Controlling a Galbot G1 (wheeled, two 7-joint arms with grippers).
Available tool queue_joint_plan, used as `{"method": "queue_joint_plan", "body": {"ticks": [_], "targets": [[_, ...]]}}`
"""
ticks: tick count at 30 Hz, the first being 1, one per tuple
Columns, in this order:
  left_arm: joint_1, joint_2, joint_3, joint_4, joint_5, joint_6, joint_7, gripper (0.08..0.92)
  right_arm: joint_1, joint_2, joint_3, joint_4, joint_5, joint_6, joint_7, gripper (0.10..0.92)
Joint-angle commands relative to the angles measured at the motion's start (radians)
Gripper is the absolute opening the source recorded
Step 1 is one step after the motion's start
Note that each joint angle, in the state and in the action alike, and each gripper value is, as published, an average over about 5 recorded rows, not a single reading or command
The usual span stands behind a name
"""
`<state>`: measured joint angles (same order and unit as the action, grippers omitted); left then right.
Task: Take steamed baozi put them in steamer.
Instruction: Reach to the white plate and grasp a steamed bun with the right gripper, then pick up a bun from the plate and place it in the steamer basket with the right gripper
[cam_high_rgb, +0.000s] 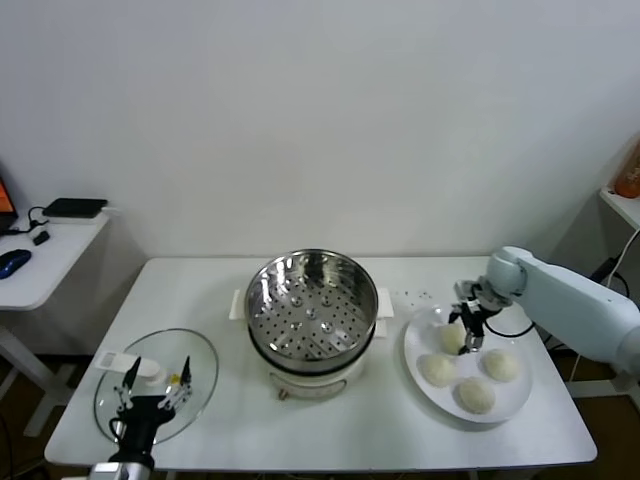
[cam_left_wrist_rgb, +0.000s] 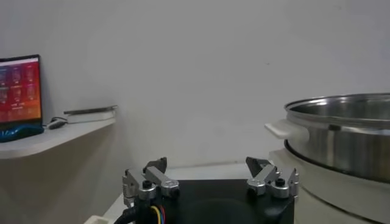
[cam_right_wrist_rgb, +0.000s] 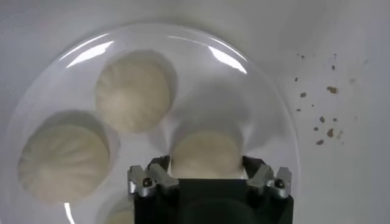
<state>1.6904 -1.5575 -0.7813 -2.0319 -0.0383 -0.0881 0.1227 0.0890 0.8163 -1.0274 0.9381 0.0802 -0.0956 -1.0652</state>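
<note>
Several off-white steamed baozi lie on a white plate (cam_high_rgb: 512, 405) at the right of the table. My right gripper (cam_high_rgb: 467, 335) is down on the plate's far-left baozi (cam_high_rgb: 450, 340), with one finger against each side of it. In the right wrist view that baozi (cam_right_wrist_rgb: 205, 153) fills the gap of the right gripper (cam_right_wrist_rgb: 206, 167), and two others (cam_right_wrist_rgb: 131, 91) (cam_right_wrist_rgb: 64, 159) lie beside it. The steel steamer (cam_high_rgb: 262, 280) stands mid-table with its perforated tray bare. My left gripper (cam_high_rgb: 152, 385) hangs open over the glass lid (cam_high_rgb: 200, 360) at the front left.
A side desk (cam_high_rgb: 40, 262) with a mouse and a dark device stands beyond the table's left edge. Crumbs (cam_right_wrist_rgb: 320, 119) dot the tabletop beside the plate. In the left wrist view the steamer (cam_left_wrist_rgb: 341, 140) rises close to the open left gripper (cam_left_wrist_rgb: 207, 167).
</note>
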Motion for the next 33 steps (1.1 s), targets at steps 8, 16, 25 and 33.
{"method": "queue_joint_plan", "body": {"ticks": [8, 16, 25, 33], "targets": [[0.002, 0.0, -0.001, -0.003, 0.001, 0.0, -0.001, 0.823, 0.033, -0.012, -0.005, 0.022, 0.016, 0.001, -0.003, 0.661], [0.007, 0.0, -0.002, -0.005, 0.001, -0.001, -0.002, 0.823, 0.23, -0.038, -0.129, 0.131, 0.106, 0.0, -0.01, 0.665], [0.024, 0.003, -0.002, -0.019, 0.011, -0.003, -0.001, 0.823, 0.582, 0.021, -0.36, 0.217, 0.26, 0.1, -0.032, 0.678], [0.033, 0.002, -0.002, -0.032, 0.013, -0.003, -0.001, 0.823, 0.778, 0.14, -0.435, 0.265, 0.278, 0.225, -0.049, 0.679]]}}
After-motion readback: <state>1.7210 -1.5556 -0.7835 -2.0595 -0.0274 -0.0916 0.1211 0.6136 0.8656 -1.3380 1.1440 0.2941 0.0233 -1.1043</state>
